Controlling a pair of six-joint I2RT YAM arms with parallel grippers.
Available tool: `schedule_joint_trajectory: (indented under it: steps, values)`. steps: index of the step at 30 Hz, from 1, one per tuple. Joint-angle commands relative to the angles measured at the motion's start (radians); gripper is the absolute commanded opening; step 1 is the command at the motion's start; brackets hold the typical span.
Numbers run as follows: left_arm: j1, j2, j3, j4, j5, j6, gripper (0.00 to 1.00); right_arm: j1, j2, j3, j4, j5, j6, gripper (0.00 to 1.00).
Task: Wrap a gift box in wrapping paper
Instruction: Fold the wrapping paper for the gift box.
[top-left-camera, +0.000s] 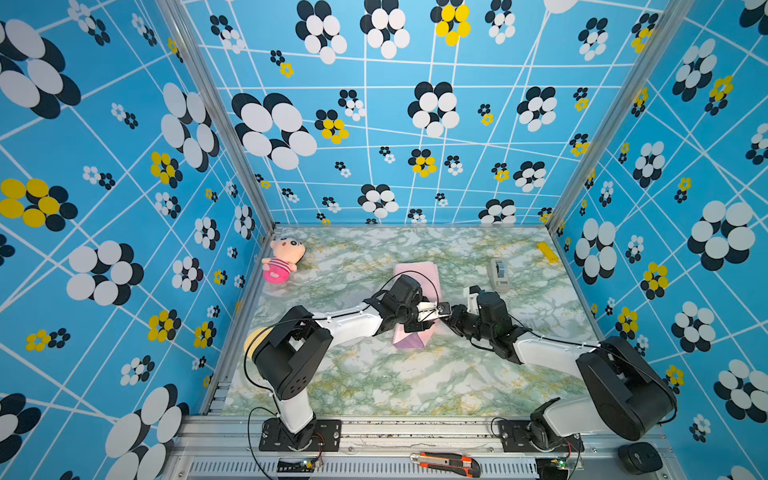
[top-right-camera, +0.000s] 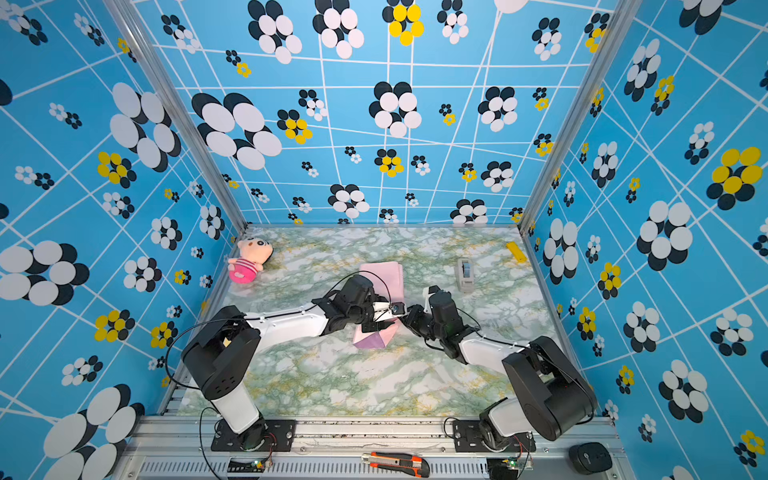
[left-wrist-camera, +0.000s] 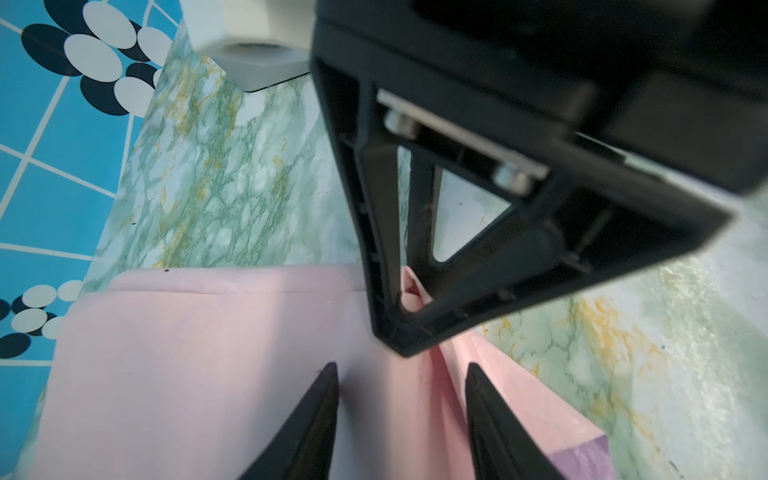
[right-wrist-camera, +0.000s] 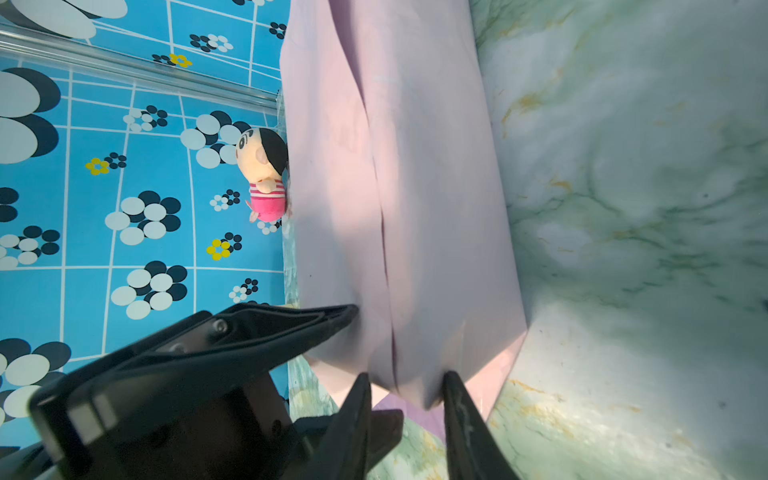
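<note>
Right claw (right-wrist-camera: 405, 380) closing around near end of creased pink-and-lilac wrapping paper (right-wrist-camera: 436, 187), my left claw (left-wrist-camera: 401, 368) spread above, long axis running away from both.

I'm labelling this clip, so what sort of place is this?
Probably a robot lab test cell: a left arm and right arm bolted to an aluminium rail, flower-print walls enclosing a marble-look tabletop.
</note>
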Motion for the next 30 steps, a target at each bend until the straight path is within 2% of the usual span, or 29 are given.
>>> schedule_joint_trajectory:
  steps: [1, 7, 13, 20, 26, 30]
  values:
    - [-0.013, 0.034, 0.012, -0.051, 0.026, -0.03, 0.53, 0.005, 0.02, 0.031, 0.045, -0.019, 0.027, 0.3]
    - [-0.024, 0.045, 0.025, -0.056, 0.001, -0.047, 0.52, 0.009, 0.028, 0.021, 0.076, -0.006, 0.054, 0.26]
    - [-0.046, 0.064, 0.009, -0.039, -0.097, -0.02, 0.5, 0.009, 0.024, 0.007, 0.091, 0.001, 0.067, 0.25]
    - [-0.061, 0.063, -0.024, -0.013, -0.178, 0.026, 0.37, 0.009, 0.007, -0.011, 0.105, 0.008, 0.079, 0.26]
    - [-0.063, 0.06, -0.044, 0.01, -0.188, 0.027, 0.32, -0.003, -0.086, -0.059, 0.067, 0.031, 0.091, 0.39]
    - [-0.063, 0.057, -0.047, 0.018, -0.185, 0.024, 0.31, -0.008, -0.175, -0.089, -0.053, 0.083, 0.088, 0.39]
